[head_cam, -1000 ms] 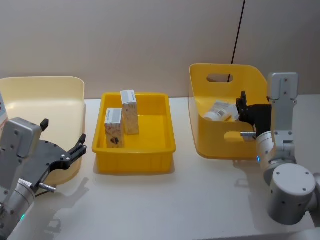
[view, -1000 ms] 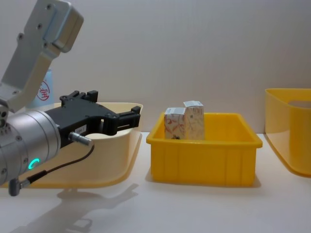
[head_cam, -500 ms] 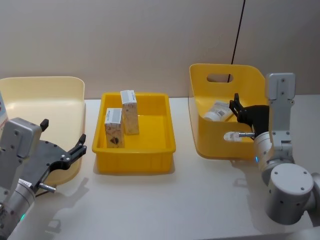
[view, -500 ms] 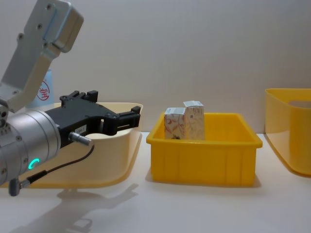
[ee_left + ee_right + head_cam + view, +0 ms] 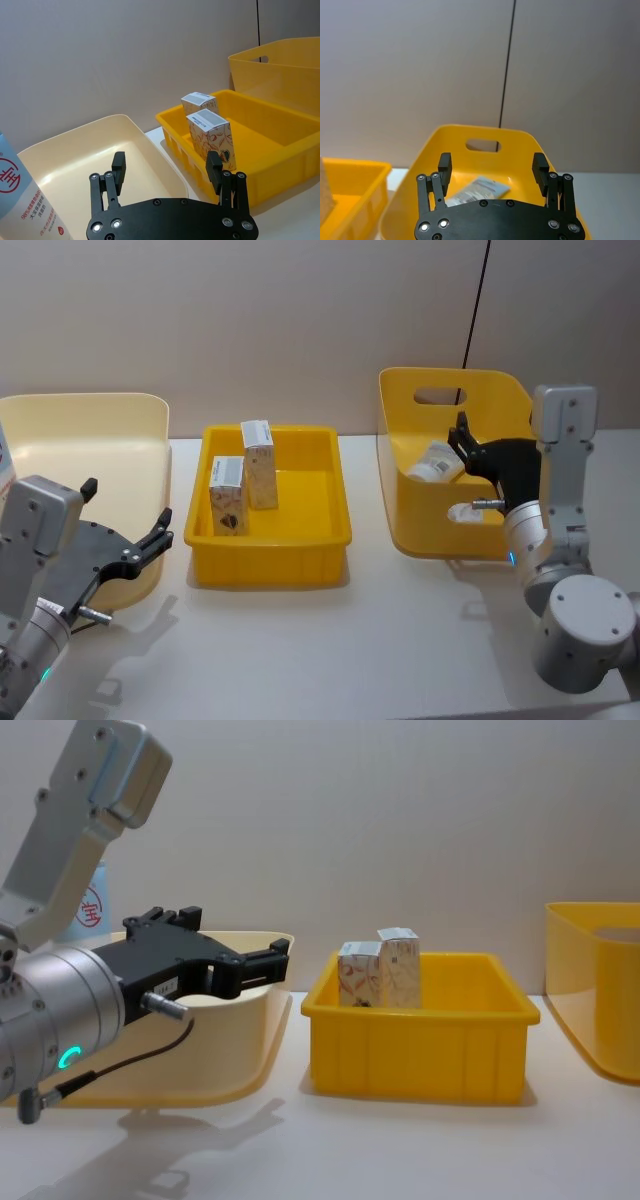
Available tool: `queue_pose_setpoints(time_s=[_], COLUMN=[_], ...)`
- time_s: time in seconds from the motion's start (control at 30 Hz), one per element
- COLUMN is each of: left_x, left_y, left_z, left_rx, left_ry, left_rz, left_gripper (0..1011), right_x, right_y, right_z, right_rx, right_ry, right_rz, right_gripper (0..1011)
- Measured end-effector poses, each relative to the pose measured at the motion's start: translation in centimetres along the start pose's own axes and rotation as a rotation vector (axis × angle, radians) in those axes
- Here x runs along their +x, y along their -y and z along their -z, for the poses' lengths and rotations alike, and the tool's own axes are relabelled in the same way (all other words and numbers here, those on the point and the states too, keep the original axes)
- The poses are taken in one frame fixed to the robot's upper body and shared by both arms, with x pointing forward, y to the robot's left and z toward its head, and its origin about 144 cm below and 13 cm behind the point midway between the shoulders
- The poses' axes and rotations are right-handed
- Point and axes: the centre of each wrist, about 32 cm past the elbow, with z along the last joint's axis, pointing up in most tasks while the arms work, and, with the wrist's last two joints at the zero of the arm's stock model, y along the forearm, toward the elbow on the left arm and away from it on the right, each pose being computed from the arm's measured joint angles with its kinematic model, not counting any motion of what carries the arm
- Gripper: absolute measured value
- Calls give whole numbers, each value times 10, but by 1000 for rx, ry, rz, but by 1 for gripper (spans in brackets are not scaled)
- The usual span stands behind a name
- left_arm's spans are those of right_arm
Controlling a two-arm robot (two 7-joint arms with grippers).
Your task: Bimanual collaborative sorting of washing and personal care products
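Black left gripper (image 5: pixel 125 540): spread open, holding nothing, parked by the cream bin (image 5: pixel 90 430).
Cartons (image 5: pixel 243 480): two upright in the middle tray (image 5: pixel 270 550).
Right gripper (image 5: pixel 462 445): lifted higher than a second ago, open, above the tube (image 5: pixel 435 462) in the handled bin (image 5: pixel 455 390); pick not yet made.

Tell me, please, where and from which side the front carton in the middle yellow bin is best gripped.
Probably from above, by its upper half. The front carton stands upright near the middle bin's left wall, its top clear above the rim. The rear carton stands close behind it, so closing across its left and right faces seems safest. The left pincer, open, is nearest.
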Motion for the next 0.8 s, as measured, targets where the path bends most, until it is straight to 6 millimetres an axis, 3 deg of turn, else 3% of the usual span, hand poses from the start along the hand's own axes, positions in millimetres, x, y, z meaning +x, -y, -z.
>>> queue_pose_setpoints(time_s=[0.53, 0.8], left_x=[0, 0], left_y=[0, 0], left_z=[0, 0], left_rx=[0, 0], left_ry=[0, 0], left_rz=[0, 0], left_gripper=[1000, 1000], right_x=[1, 0], right_y=[8, 24], right_z=[2, 9], right_rx=[70, 51], right_ry=[-31, -52], right_rz=[-89, -208], right_gripper=[1001, 1001])
